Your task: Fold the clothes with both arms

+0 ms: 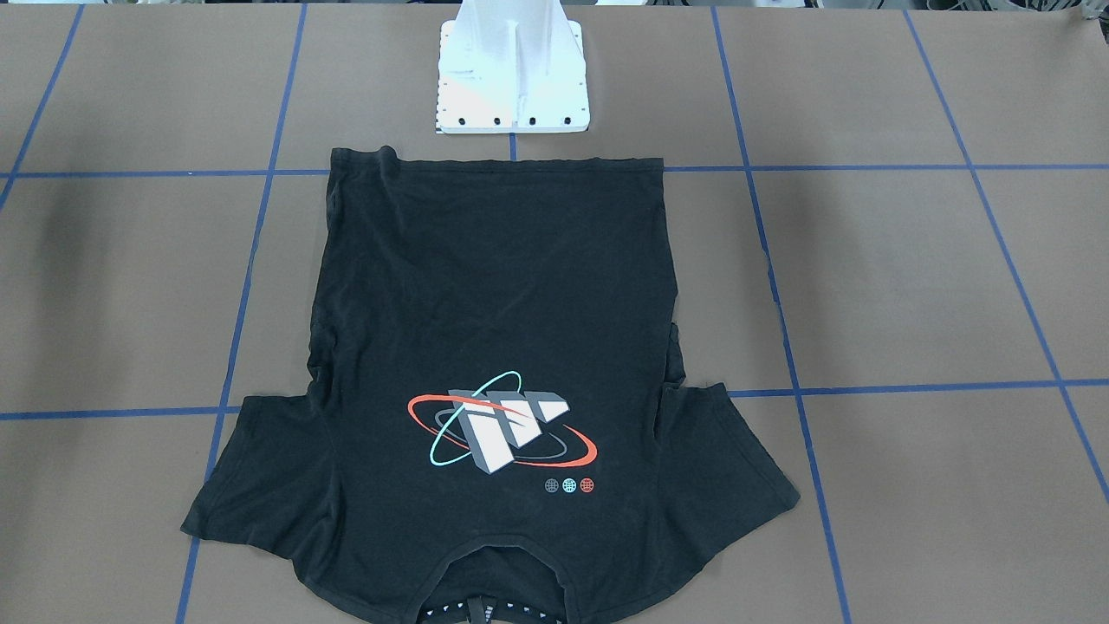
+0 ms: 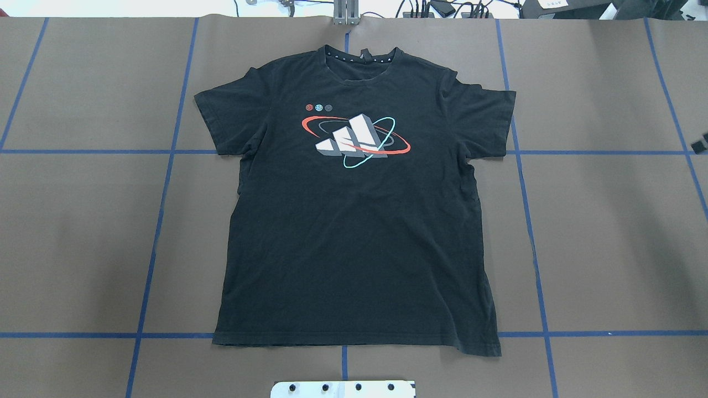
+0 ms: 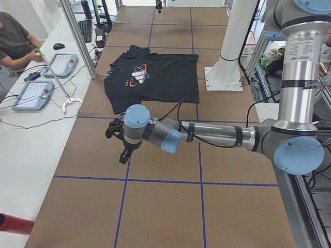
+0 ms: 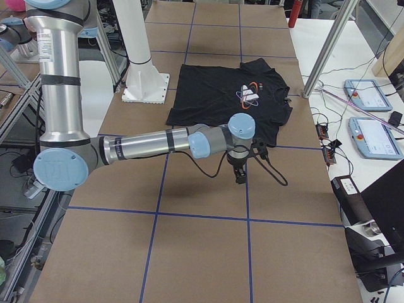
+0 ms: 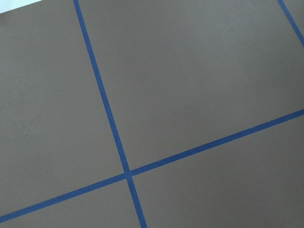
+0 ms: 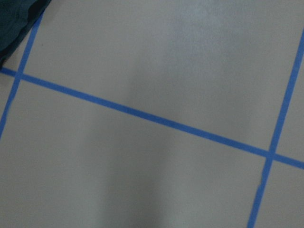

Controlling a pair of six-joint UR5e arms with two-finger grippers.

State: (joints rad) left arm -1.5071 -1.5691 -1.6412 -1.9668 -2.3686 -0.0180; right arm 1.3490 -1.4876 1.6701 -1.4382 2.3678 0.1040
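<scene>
The clothes are one black T-shirt (image 2: 354, 232) spread flat on the brown table, graphic side up, collar away from the robot base. It also shows as the T-shirt (image 1: 494, 295), (image 3: 160, 77), (image 4: 214, 95), and a dark corner of it (image 6: 14, 19) reaches the right wrist view. My left gripper (image 3: 116, 143) hangs over bare table off the shirt's left side. My right gripper (image 4: 243, 169) hovers over bare table off its right side. Neither touches the cloth. I cannot tell whether either is open or shut. Both wrist views hold mostly table and blue tape.
Blue tape lines (image 2: 160, 193) grid the table. The white base block (image 1: 513, 82) stands just behind the shirt's hem. A side bench with control tablets (image 3: 33, 93) and a seated person (image 3: 13, 36) runs along the far edge. Bare table (image 2: 608, 237) lies on both sides of the shirt.
</scene>
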